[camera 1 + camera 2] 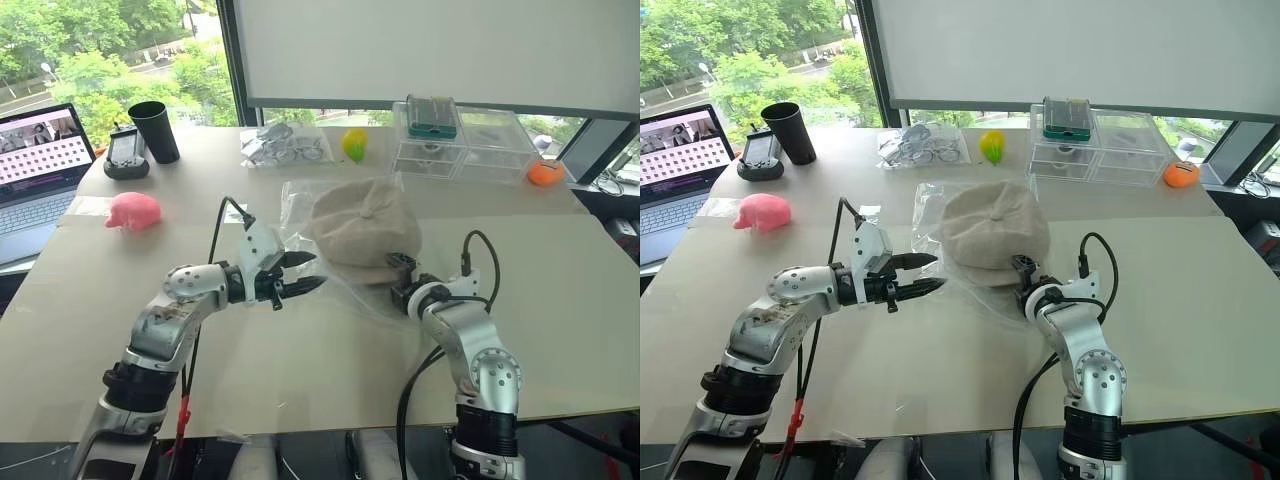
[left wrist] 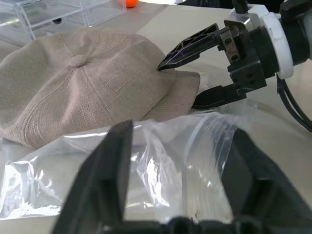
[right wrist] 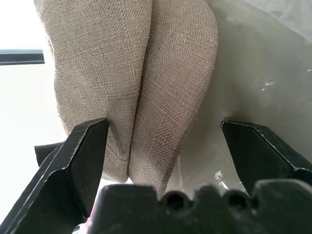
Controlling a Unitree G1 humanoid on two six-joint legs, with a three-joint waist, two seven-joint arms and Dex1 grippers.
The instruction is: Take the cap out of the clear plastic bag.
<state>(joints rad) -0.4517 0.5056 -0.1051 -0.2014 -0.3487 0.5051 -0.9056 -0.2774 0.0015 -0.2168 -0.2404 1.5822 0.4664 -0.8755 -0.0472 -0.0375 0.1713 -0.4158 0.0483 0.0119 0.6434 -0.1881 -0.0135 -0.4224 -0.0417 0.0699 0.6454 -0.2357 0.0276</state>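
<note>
The beige cap [image 1: 362, 232] lies crown up at the table's middle, on the crinkled clear plastic bag [image 1: 296, 203], whose film spreads out to its left and front. No film covers the crown in the left wrist view. My left gripper [image 1: 305, 272] stands open just left of the cap, its fingers over the bag's [image 2: 161, 161] edge and holding nothing. My right gripper [image 2: 178, 85] is open at the cap's near right side, one finger above the brim and one below. In the right wrist view the cap's [image 3: 131, 63] folded edge sits between the spread fingers.
At the left are a pink pig toy [image 1: 133, 211], a black cup [image 1: 155, 131] and a laptop [image 1: 35, 165]. Along the back stand a small bag with eyeglasses [image 1: 285, 147], a yellow-green toy [image 1: 354, 143], clear boxes [image 1: 460, 140] and an orange ball [image 1: 545, 172].
</note>
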